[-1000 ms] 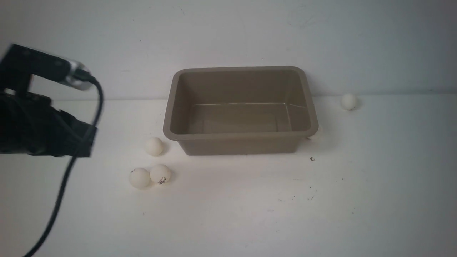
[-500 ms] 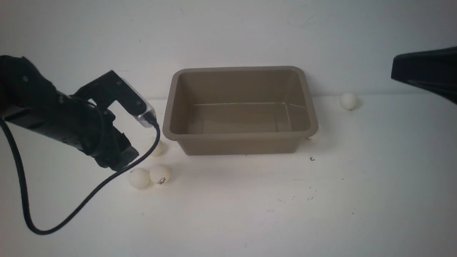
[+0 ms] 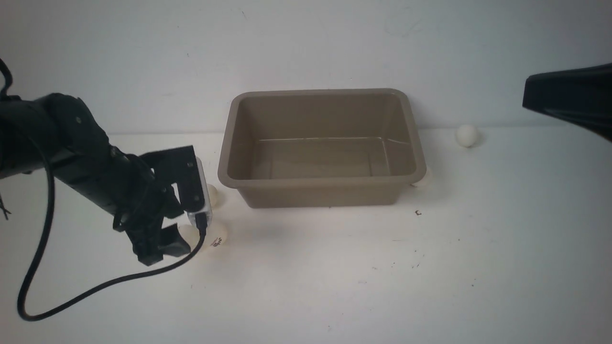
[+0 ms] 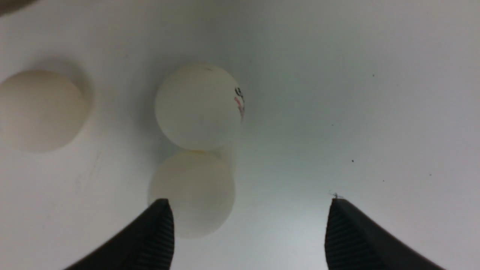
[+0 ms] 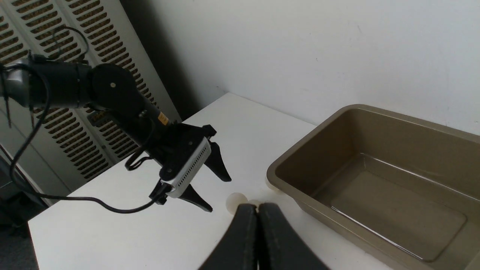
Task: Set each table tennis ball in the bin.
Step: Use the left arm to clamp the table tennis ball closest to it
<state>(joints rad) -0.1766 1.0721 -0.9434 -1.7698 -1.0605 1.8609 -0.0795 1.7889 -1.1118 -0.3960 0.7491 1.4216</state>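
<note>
The left pincer (image 4: 249, 202) hangs spread wide, seemingly to straddle the plain ball (image 4: 193, 183) beside one jaw; the right pincer (image 5: 258, 210), pressed shut, idles aloft; the bin (image 3: 321, 182) holds nothing.

Partly hidden in the front view behind the left arm (image 3: 95, 177): three table tennis balls (image 3: 217, 239) left of the bin (image 3: 325, 191), with a fourth ball (image 3: 423, 177) peeking from behind the bin's right near corner. Cut off by that view's right edge: the right arm (image 3: 569, 102). Too small to read in the left wrist view: one ball's printed logo (image 4: 239, 103).
</note>
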